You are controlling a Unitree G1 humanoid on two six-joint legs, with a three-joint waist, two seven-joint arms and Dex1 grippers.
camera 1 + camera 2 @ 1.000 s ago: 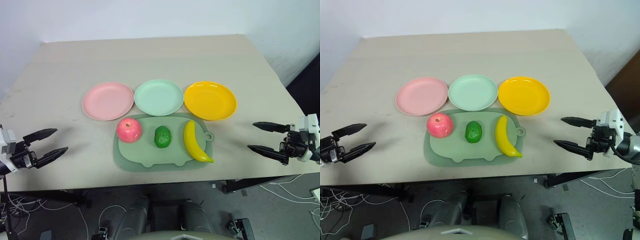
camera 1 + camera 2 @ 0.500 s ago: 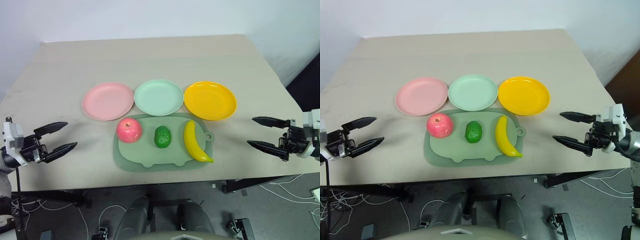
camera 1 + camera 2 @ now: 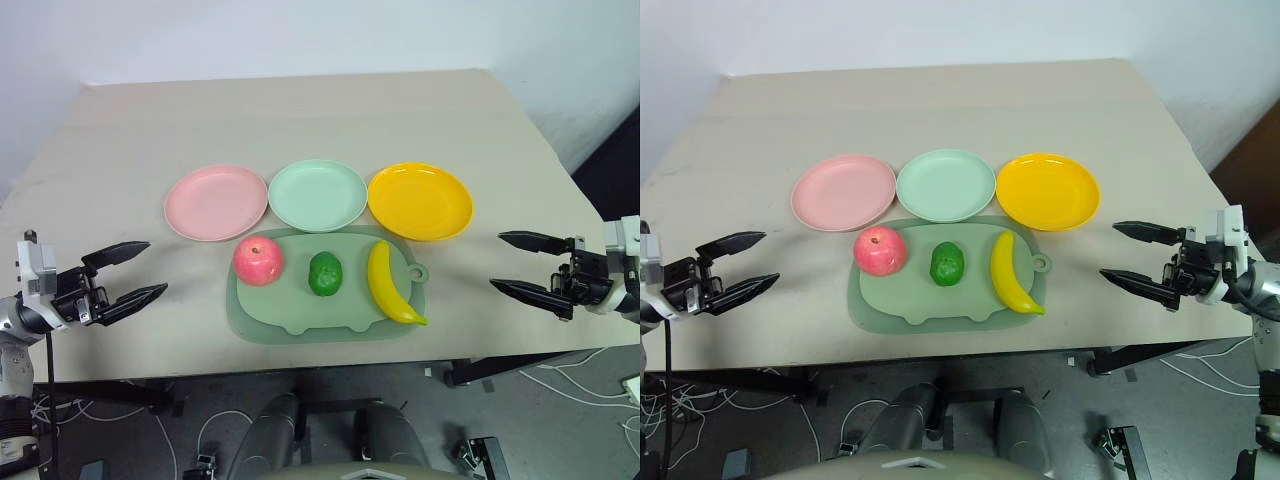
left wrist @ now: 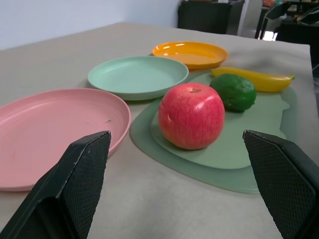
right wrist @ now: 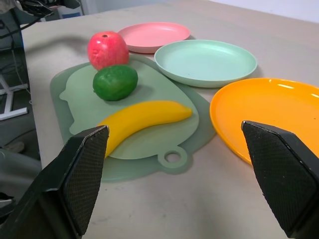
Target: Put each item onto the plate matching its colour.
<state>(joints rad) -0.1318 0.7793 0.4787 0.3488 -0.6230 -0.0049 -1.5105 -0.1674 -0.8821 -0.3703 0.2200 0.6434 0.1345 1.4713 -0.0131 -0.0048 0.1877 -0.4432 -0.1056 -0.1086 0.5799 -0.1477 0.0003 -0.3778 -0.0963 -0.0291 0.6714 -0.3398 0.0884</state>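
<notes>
Bringing my left gripper (image 3: pixel 128 278) in over the desk (image 3: pixel 300 110) edge is the one real change in the head views: it sits further inward than a second ago, jaws spread wide and empty. The apple (image 3: pixel 258 260) lies ahead of those jaws on the sage mat (image 3: pixel 300 320), with the pink plate (image 3: pixel 215 202) just beyond and beside it. My right gripper (image 3: pixel 1135 256) has barely shifted, jaws also spread and empty, the banana (image 3: pixel 1012 275) ahead of it and the yellow-orange plate (image 3: pixel 1047 190) past that. The green fruit (image 3: pixel 325 273) rests between both grippers, the mint plate (image 3: pixel 317 194) behind it.

From the left wrist, the apple (image 4: pixel 191 115) stands framed between my open fingers (image 4: pixel 75 189), not yet reached.

From the right wrist, the banana (image 5: pixel 144 119) lies between the spread fingers (image 5: pixel 79 174).

Nothing is sorted; I judge the left arm is lining up for the apple.
</notes>
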